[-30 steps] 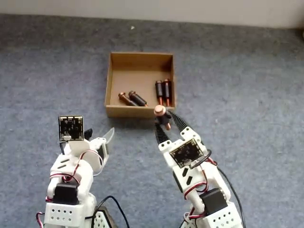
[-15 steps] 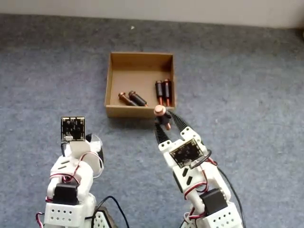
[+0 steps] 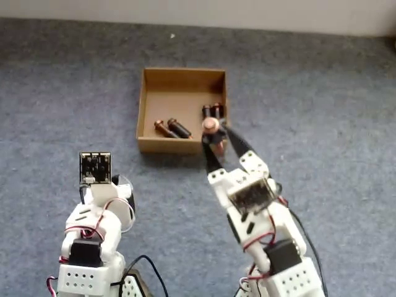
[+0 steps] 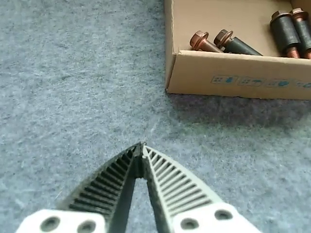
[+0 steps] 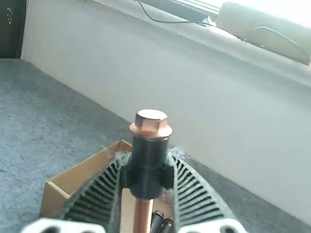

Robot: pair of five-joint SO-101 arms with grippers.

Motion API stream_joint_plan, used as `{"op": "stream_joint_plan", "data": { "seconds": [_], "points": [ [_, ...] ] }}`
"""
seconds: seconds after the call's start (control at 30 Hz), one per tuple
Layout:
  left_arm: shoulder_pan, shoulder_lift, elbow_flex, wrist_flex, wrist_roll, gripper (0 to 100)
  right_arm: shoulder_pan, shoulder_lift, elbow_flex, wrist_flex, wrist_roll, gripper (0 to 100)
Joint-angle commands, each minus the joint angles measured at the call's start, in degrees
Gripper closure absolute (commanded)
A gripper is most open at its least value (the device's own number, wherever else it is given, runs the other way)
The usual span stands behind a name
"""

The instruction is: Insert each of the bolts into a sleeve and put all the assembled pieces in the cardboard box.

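Holding four bolts (image 3: 179, 129), cardboard box (image 3: 183, 71) sits on grey carpet (image 3: 322, 111); right tool (image 3: 213, 139) pinches sleeved bolt (image 5: 148, 160), left tool (image 4: 141, 145) pressed together.

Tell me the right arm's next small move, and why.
Probably ease forward a little and open the right hand. It grips an assembled bolt and sleeve upright about over the cardboard box at its near right corner, above the pieces already inside, so a release there should drop it in.
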Motion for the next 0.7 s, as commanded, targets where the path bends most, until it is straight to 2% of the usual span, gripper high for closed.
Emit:
{"op": "stream_joint_plan", "data": {
  "seconds": [0.0, 0.37, 0.67],
  "points": [
    [-0.7, -0.1, 1.3, 0.2, -0.8, 99, 0.6, 15.3, -9.3, -6.8, 0.0, 99.4],
    [-0.8, -0.1, 1.3, 0.2, -0.8, 99, 0.7, 55.3, -22.6, -24.1, 0.3, 99.4],
    [-0.8, -0.1, 1.3, 0.2, -0.8, 99, 3.8, 81.1, -36.5, -26.9, 0.0, 99.2]
  ]
}}
